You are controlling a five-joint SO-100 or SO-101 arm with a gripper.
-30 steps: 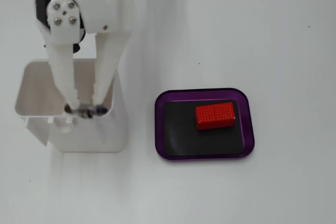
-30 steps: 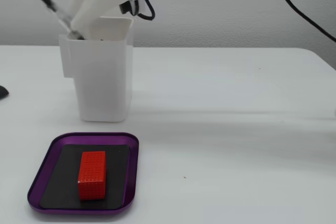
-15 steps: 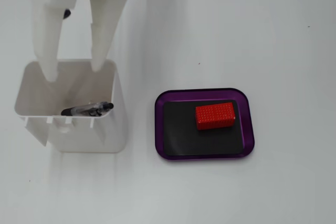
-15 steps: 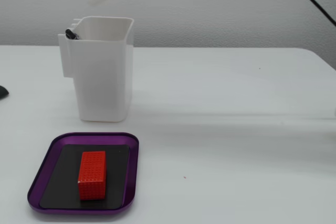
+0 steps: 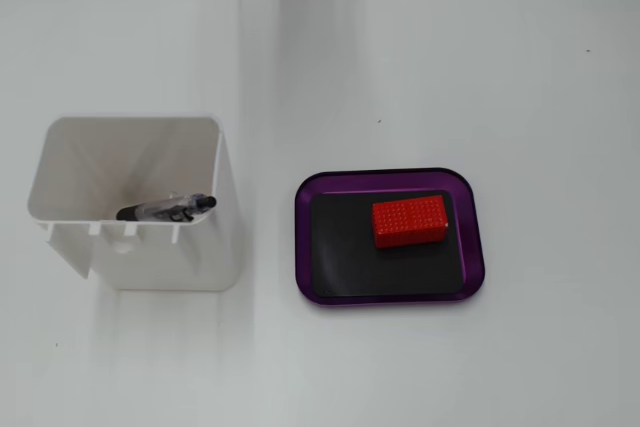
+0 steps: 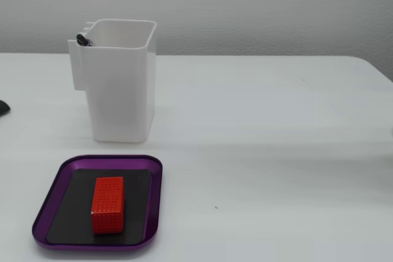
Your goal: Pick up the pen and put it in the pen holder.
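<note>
One black-tipped clear pen [image 5: 166,209]

You see a white pen holder [image 6: 121,84] standing upright on the white table [image 6: 276,151], with a dark pen [image 6: 82,40] tip poking over its left rim. Near it, a purple tray [image 6: 153,204] holds a red block [image 6: 108,204].

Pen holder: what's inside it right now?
The white plastic pen holder contains one black-and-clear pen, leaning against its wall. The pen's lower end and the holder's floor are hidden.
</note>
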